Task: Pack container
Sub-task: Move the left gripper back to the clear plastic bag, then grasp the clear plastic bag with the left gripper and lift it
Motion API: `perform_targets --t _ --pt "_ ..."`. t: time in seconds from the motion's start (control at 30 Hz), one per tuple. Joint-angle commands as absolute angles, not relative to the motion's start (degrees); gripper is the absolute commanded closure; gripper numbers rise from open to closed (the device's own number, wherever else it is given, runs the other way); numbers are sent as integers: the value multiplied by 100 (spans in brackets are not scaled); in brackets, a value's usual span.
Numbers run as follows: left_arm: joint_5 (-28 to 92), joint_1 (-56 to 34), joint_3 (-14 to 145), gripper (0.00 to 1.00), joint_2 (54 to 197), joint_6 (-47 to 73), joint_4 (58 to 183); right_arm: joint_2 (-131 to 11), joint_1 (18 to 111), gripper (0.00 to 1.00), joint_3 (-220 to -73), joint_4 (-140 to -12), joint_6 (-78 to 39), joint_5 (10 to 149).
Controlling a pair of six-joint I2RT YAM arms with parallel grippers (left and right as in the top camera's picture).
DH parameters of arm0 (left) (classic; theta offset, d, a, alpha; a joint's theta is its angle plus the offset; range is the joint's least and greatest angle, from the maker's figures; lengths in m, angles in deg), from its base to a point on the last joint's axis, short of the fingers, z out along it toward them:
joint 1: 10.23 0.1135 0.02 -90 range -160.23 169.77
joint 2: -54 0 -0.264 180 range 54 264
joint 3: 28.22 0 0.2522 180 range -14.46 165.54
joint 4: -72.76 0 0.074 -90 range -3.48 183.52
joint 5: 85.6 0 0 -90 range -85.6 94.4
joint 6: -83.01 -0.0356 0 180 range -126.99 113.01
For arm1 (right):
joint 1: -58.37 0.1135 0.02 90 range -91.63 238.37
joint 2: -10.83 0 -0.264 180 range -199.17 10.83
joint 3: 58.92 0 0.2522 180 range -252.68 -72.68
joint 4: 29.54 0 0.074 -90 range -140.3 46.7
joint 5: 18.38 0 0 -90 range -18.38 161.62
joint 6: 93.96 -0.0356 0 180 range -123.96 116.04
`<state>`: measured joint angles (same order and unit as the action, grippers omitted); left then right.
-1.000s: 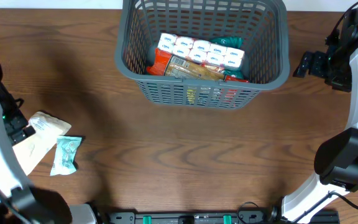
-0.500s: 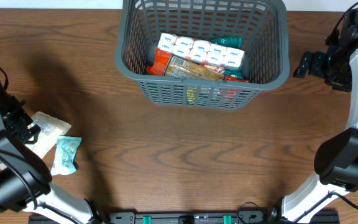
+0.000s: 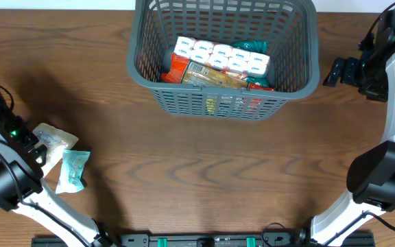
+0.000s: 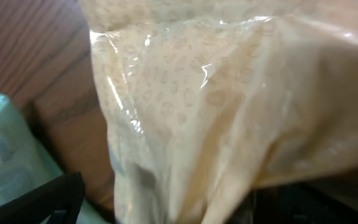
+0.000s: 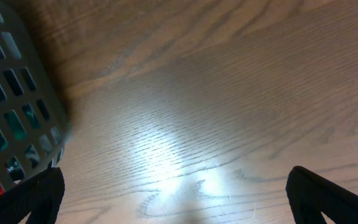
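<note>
We see L gripper [image 3: 27, 142] right over a cream packet [image 4: 229, 112], grip unclear; R gripper [image 5: 179, 196] spread wide, empty, basket [image 5: 17, 106] beside it.

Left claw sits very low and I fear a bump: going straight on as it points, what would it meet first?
The cream packet: it fills the left wrist view straight ahead of the left claw. Depth is unclear, so they may already touch.

1 dark grey lattice basket [image 3: 184, 101] at upper centre. Inside it: 1 white multipack [image 3: 219, 56], 1 tan packet [image 3: 214, 74], and other packs [image 3: 252, 46] too hidden to count. At lower left: 1 cream packet [image 3: 55, 140] and 1 teal packet [image 3: 72, 170].
</note>
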<state>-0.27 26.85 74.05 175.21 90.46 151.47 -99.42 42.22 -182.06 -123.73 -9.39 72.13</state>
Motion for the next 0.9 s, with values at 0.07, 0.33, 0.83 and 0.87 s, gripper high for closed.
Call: perform_targets --t 0.07,0.33,0.83,0.87 --pt "-84 2709 7376 10 17807 9015 15134 -10019 4271 1 -18195 -12425 -970 7254" --pt "-114 2709 7376 49 17938 8947 15309 -10019 4271 1 -18195 -12536 -968 7254" --pt "-361 2709 7849 85 17718 6097 15173 -10019 4271 1 -18195 -12541 -942 7252" --pt "-390 2707 7903 85 17634 5927 15166 -10019 4271 1 -18195 -12541 -942 7252"
